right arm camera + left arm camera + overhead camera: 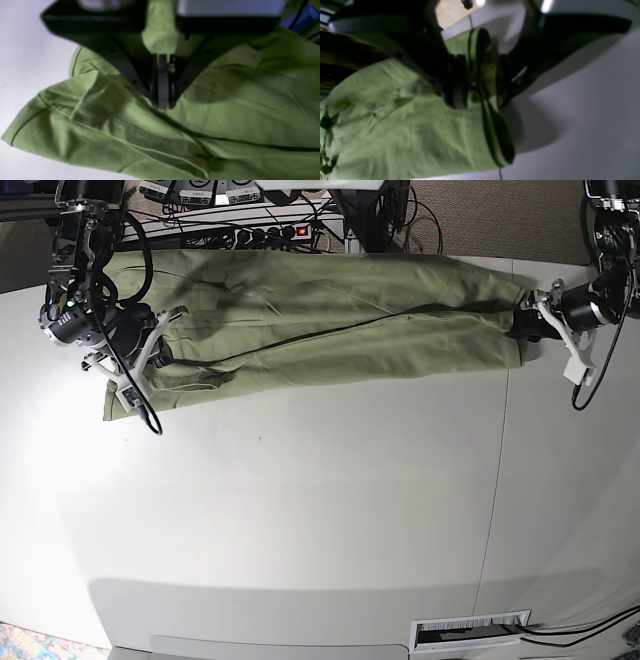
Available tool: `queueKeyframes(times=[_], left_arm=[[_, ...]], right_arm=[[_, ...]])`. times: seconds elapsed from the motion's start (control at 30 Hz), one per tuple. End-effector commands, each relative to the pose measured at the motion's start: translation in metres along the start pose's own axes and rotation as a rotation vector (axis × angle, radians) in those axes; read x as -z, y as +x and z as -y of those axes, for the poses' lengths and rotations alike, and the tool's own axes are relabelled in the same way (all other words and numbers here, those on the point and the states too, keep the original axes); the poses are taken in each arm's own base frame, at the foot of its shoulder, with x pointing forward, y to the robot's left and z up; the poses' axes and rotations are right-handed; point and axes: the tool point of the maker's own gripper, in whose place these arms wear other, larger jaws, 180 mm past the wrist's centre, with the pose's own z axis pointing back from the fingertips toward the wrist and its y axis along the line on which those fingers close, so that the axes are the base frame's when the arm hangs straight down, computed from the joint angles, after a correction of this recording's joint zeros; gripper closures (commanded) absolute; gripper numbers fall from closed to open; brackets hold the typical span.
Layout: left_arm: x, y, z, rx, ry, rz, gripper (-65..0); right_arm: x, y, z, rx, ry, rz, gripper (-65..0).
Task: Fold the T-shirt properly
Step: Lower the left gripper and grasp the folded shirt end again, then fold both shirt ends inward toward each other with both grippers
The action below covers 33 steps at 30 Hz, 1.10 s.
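Note:
The olive-green T-shirt lies stretched in a long band across the far side of the white table, folded lengthwise. At the band's right end my left gripper stands open. In the left wrist view its fingers straddle the shirt's doubled hem, and the T-shirt spreads away to the left. My right gripper is at the band's left end, near a sleeve. In the right wrist view the right gripper is shut on nothing, above the creased T-shirt.
A power strip and tangled cables lie just behind the shirt at the table's back edge. A seam runs front to back through the right part of the table. A labelled slot sits at the front edge. A blue object shows beyond the shirt.

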Motion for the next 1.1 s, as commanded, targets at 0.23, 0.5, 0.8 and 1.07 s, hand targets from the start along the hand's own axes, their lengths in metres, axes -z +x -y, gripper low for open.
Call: queueKeyframes(times=[0.23, 0.5, 0.8, 1.07], left_arm=[[0.006, -0.008, 0.009, -0.016, -0.027, 0.017, -18.9], [0.014, -0.012, 0.023, -0.034, -0.076, 0.036, -11.5], [0.010, 0.018, 0.026, 0.072, -0.093, 0.082, 0.0], [0.006, 0.061, 0.017, 0.148, -0.025, 0.130, 0.0]], right_arm=[[-0.006, 0.012, 0.007, -0.017, -0.019, 0.039, 0.0], [-0.006, 0.012, 0.007, -0.017, -0.018, 0.041, 0.0], [-0.005, 0.008, 0.007, -0.025, -0.026, 0.027, 0.0], [0.016, 0.009, -0.015, -0.116, -0.003, 0.023, 0.0]])
